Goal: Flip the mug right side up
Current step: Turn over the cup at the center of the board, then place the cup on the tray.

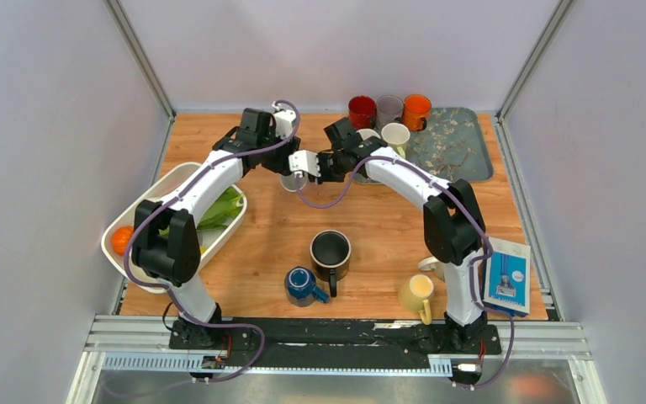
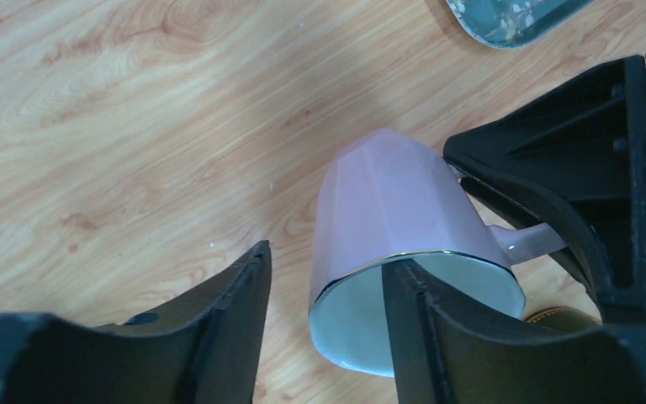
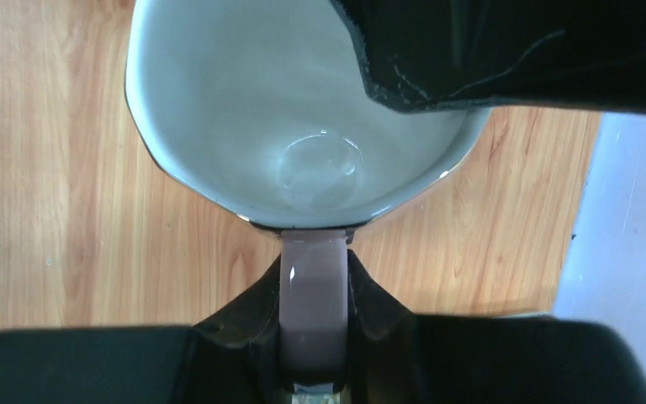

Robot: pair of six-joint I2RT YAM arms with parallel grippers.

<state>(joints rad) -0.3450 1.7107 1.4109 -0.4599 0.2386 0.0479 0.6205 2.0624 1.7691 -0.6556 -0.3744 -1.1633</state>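
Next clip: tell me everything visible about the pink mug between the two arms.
The pink mug is glossy, ceramic-looking, faceted, with a thin gold rim and a pale, empty inside. It is tilted, mouth toward the left wrist camera. The right end effector is shut on its handle; the left end effector stands open at the rim.

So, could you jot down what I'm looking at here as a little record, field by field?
Held item: pale pink faceted ceramic mug, tilted, gold-edged mouth facing the left wrist camera
Right gripper: shut on the mug's handle
Left gripper: open, one finger at the mug's mouth
Mugs standing near the arm bases: glossy black mug (mouth up), dark blue mug (upside down), yellow mug (upside down)
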